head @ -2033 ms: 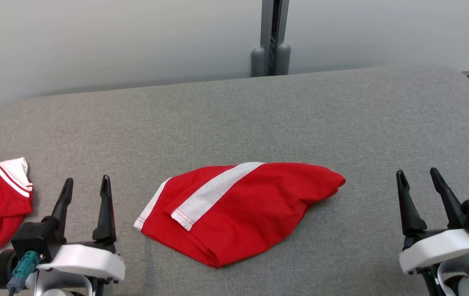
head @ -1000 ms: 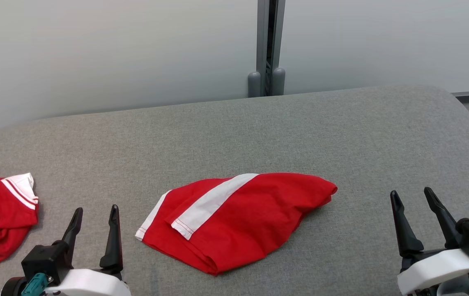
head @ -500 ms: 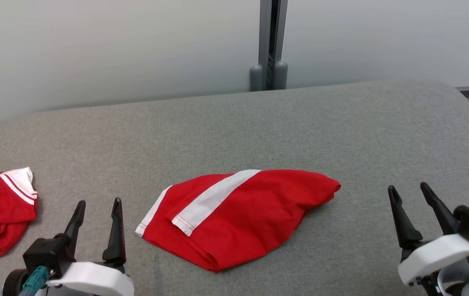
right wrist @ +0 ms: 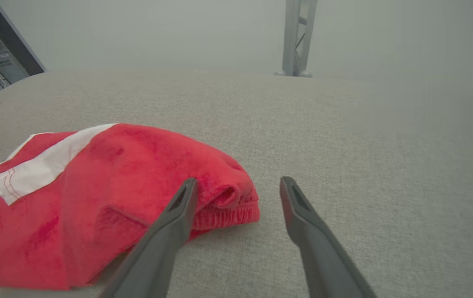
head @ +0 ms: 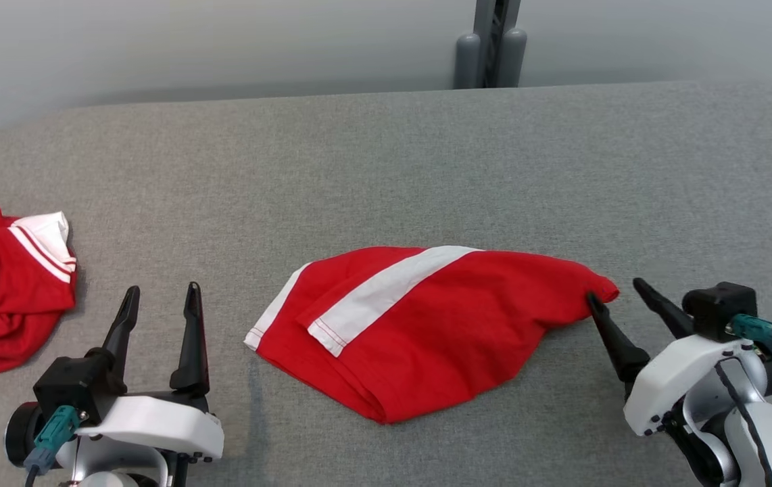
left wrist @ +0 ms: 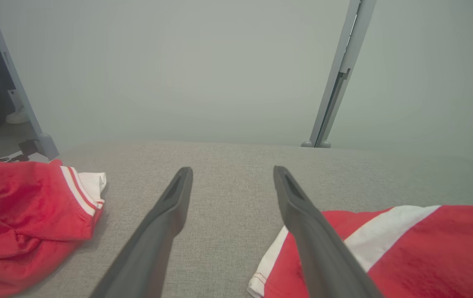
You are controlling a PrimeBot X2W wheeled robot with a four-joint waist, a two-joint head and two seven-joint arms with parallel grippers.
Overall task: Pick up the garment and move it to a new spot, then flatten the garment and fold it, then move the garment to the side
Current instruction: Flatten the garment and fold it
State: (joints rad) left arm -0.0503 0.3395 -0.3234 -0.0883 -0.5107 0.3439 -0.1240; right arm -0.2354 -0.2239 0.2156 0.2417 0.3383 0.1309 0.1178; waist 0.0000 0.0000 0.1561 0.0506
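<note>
Garment, red with a white stripe, lies loosely doubled over near the front edge of the worktop, about midway along it, not yet lifted. I have my right tool angled in low at its right-hand corner, jaws spread wide and gripping nothing. In the right wrist view the bunched elastic end sits just inside one finger. I judge that is why I come in here: the thick hem should give a firm pinch. Whether a fingertip touches cloth I cannot tell. My left tool sits wide open and empty near the left corner, between it and a second red garment at the left edge, placed to take the other end.
</note>
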